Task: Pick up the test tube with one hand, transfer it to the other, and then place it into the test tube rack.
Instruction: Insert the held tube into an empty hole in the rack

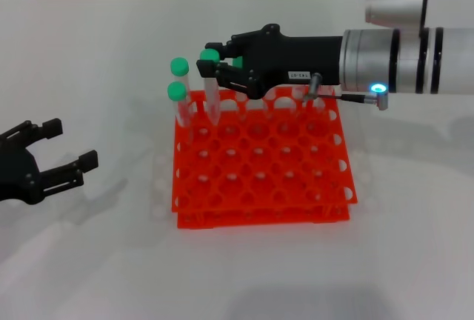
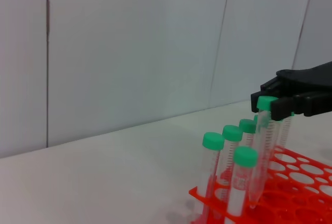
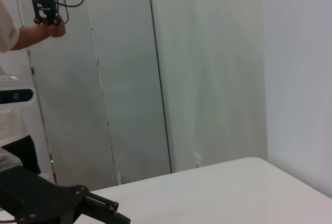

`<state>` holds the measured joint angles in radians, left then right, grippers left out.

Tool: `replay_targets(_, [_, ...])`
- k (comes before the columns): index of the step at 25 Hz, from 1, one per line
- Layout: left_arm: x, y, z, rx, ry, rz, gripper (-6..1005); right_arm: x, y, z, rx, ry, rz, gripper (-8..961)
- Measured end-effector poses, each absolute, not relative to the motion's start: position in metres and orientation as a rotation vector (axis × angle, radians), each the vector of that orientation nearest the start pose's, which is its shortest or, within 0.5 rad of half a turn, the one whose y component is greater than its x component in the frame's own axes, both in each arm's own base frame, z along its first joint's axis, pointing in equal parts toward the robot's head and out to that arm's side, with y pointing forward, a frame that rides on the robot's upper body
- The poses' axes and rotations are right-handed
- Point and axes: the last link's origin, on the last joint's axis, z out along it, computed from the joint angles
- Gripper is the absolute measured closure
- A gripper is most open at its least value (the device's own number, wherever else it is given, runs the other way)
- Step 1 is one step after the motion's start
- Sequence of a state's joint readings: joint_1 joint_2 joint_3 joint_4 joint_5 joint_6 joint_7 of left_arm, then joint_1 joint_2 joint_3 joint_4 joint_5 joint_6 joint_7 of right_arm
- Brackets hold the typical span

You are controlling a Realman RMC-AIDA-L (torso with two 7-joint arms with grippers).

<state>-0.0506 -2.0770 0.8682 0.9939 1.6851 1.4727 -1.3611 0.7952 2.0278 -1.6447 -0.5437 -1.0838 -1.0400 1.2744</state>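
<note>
Test tube in right pincer

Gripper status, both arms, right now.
Left gripper: open, empty, parked left of the test tube rack.
Right gripper: shut on the test tube, holding it over the rack's back-left corner.

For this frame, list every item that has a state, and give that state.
right gripper: shut on the test tube, over the rack's far left
test tube: upright, held, tip just above the holes
left gripper: open, empty, off to the left
test tube rack: upright, mostly unfilled
</note>
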Motion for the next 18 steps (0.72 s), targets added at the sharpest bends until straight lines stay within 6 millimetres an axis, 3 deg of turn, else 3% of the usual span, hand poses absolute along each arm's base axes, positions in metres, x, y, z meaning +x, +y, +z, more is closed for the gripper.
replay_targets(18, [-0.3357, 0.2446, 0.0545, -2.381, -0.680, -0.608, 131, 0.1208, 0.3894, -0.0878, -2.789, 0.248, 0.750, 545])
